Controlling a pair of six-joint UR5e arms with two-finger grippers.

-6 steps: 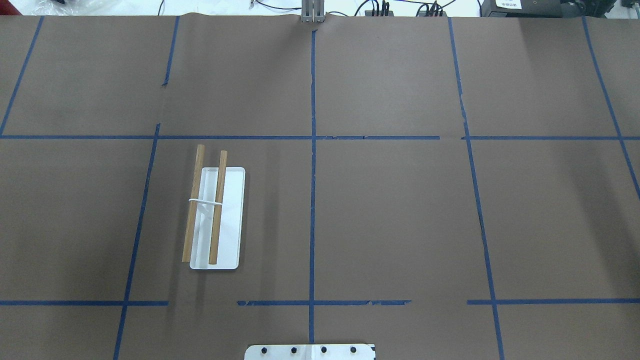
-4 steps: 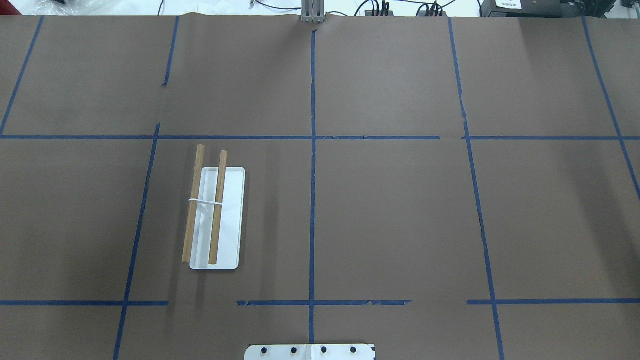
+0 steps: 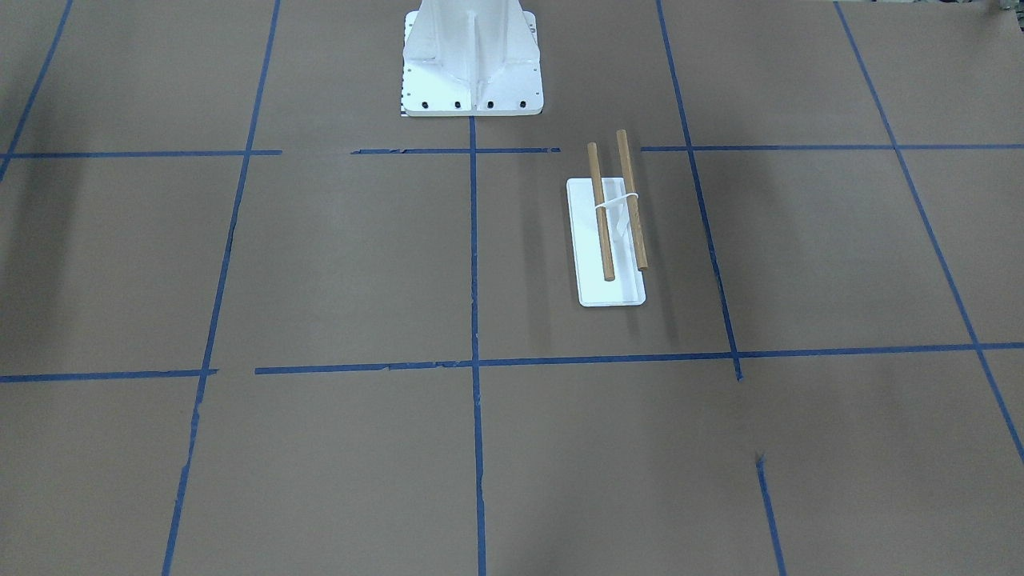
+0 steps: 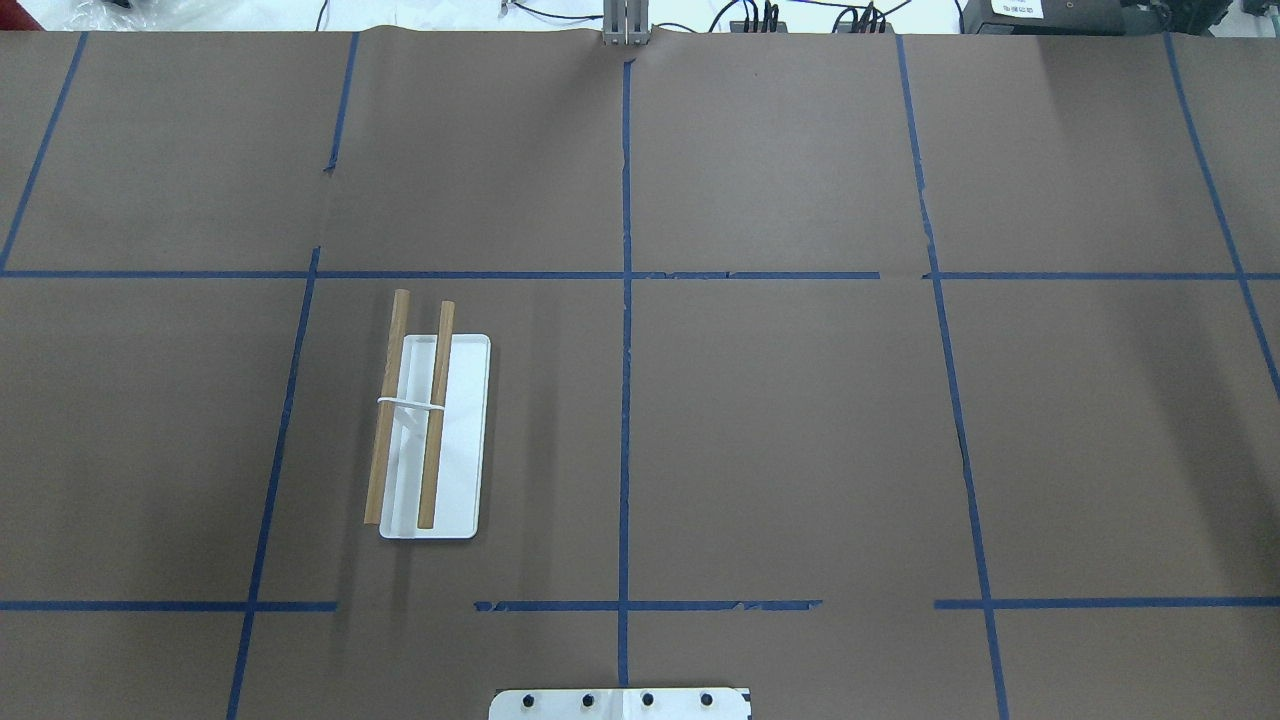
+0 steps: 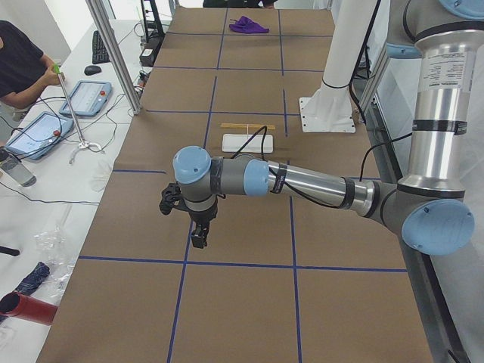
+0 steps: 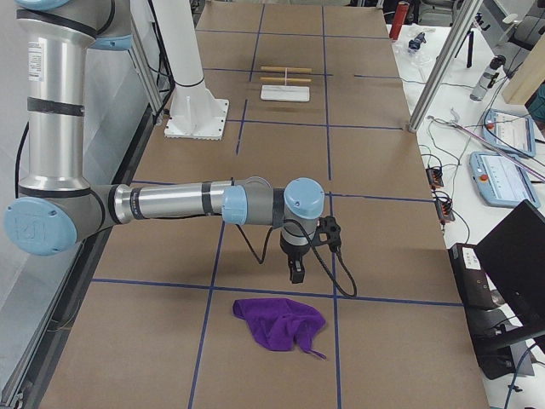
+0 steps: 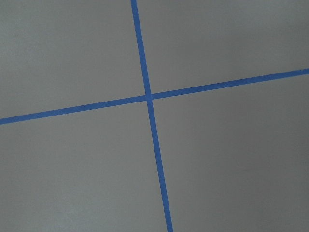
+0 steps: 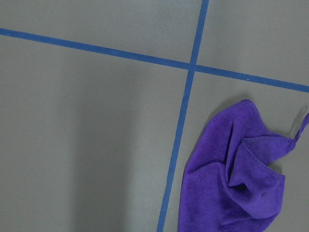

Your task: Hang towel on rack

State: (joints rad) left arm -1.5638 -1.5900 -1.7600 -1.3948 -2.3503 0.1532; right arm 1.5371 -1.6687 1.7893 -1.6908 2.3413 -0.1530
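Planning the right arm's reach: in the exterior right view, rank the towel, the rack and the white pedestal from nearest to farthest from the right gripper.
From the right gripper:
1. towel, close by it, on the camera's side.
2. pedestal, mid-table at the robot's edge.
3. rack, farther along, past the pedestal.

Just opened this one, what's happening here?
Hanging has not begun. The purple towel lies crumpled on the table at the robot's right end, with the right tool hanging well above the table beside it. The rack stands far off on the robot's left half, its rods bare. The left tool hangs over the table, away from both. Whether either tool is open cannot be told.
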